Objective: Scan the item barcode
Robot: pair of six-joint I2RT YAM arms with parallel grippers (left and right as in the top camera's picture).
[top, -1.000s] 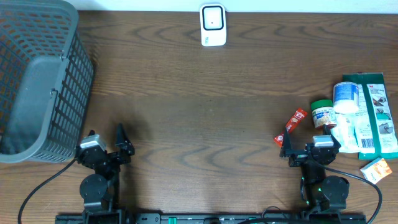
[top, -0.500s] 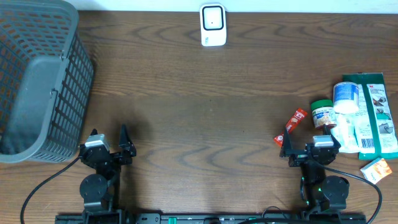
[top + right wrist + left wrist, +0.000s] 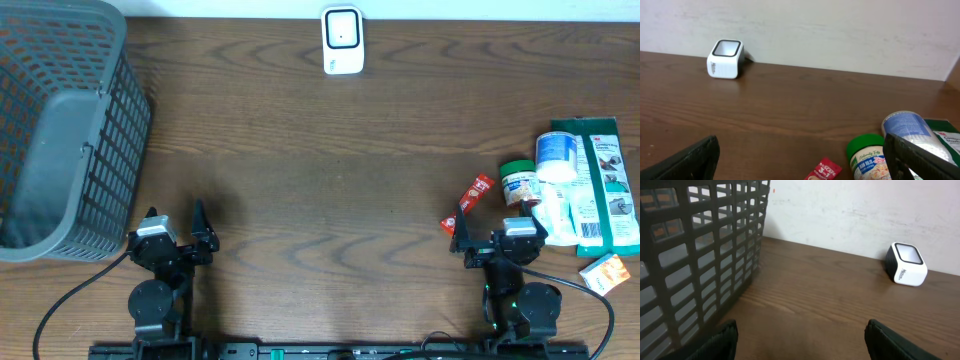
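A white barcode scanner stands at the table's far edge, also in the left wrist view and the right wrist view. The items lie at the right: a red sachet, a green-lidded jar, a blue-and-white bottle, a green packet and a small orange box. My right gripper rests open at the near edge just short of the sachet and jar, holding nothing. At the near left my left gripper is open and empty over bare wood.
A large grey mesh basket fills the far left corner, and its wall rises close beside my left gripper. Cables run from both arm bases along the near edge.
The left gripper turned slightly to the right a second ago and has been still since. The right arm and the items have not moved.
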